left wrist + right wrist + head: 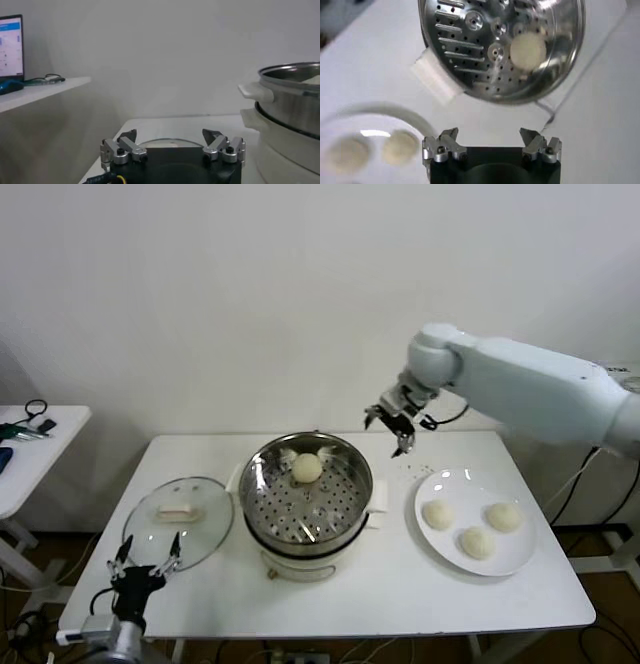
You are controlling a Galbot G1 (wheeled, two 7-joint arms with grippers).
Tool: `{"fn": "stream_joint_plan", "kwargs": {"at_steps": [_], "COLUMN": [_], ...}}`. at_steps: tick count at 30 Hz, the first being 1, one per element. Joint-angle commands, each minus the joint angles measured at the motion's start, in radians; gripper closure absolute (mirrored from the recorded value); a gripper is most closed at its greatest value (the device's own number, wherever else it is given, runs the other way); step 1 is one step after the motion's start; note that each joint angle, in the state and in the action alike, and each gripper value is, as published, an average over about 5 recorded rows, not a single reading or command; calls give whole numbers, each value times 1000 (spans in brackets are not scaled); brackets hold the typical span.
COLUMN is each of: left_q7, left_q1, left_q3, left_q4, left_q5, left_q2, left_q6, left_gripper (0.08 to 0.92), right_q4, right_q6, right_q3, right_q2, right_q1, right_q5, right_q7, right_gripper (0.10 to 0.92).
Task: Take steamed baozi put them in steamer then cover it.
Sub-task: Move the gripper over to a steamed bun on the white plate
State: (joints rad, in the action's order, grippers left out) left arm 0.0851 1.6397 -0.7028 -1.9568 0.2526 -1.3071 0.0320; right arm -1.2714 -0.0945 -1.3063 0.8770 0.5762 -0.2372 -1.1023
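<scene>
One baozi (306,468) lies on the perforated tray of the steamer (352,506) at the table's middle; the right wrist view shows that baozi (528,49) in the steamer (450,45) too. Three more baozi (476,541) rest on the white plate (448,482) to the right. The glass cover (212,529) lies flat on the table left of the steamer. My right gripper (394,427) hangs open and empty in the air between steamer and plate, its jaws (489,136) wide apart. My left gripper (146,557) waits open at the table's front left, near the cover's edge (161,142).
A small side table (55,424) with cables stands at the far left. A wall runs behind the table. The steamer's cream handle (255,92) juts toward my left gripper. Cables hang at the right of the table.
</scene>
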Motion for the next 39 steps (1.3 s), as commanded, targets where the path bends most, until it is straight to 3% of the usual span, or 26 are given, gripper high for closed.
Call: {"fn": "stream_joint_plan", "kwargs": {"at_steps": [1, 11, 39], "left_q7": [-5, -6, -5], "left_q1": [-3, -8, 2], "left_q3": [-2, -8, -18], "left_q4": [-3, -1, 25], "left_q5": [9, 7, -6], "left_q2": [-1, 6, -13], "left_q6": [0, 9, 1], "left_gripper": [177, 177, 177], "right_q4": [12, 178, 356], "right_q6": [-218, -137, -83], "right_q3": [-12, 238, 348], "right_q2": [-184, -157, 1], "right_q1": [-146, -414, -528], "right_q5": [-160, 48, 179], "right_q7": [19, 22, 42], "right_gripper": [203, 203, 203]}}
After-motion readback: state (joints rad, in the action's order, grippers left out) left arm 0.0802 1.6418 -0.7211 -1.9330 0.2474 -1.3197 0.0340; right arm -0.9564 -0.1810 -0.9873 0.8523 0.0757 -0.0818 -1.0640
